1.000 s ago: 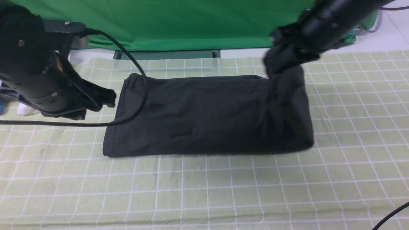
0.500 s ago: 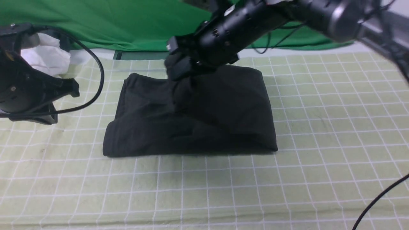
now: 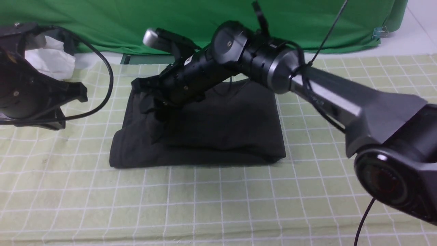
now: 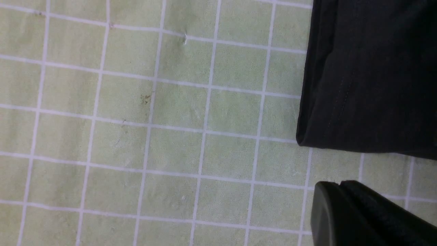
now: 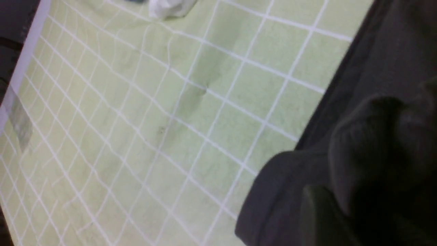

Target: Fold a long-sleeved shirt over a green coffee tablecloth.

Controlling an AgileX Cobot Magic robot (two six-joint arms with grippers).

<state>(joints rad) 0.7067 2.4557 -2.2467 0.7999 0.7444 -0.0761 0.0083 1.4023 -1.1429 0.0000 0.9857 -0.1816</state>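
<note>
the black long-sleeved shirt (image 3: 225, 126), limp and light i'd judge, lies folded on the green checked tablecloth (image 3: 218, 205) toward the counter (image 3: 392, 48)'s far edge, best pinched at a doubled corner, where my right tool (image 3: 150, 104) sits, parted or gripping i cannot tell.

Green backdrop sheet (image 3: 136, 20) behind; crumpled white garment (image 3: 51, 63) at far left

There is one black shirt (image 3: 222, 130). There is one pale green tablecloth (image 3: 218, 205) with white squares. There is one plain bright green sheet (image 3: 119, 20). There is one white bit of clothing (image 3: 51, 63). There are two robot arms, a left arm (image 3: 20, 95) and a right arm (image 3: 327, 99).
</note>
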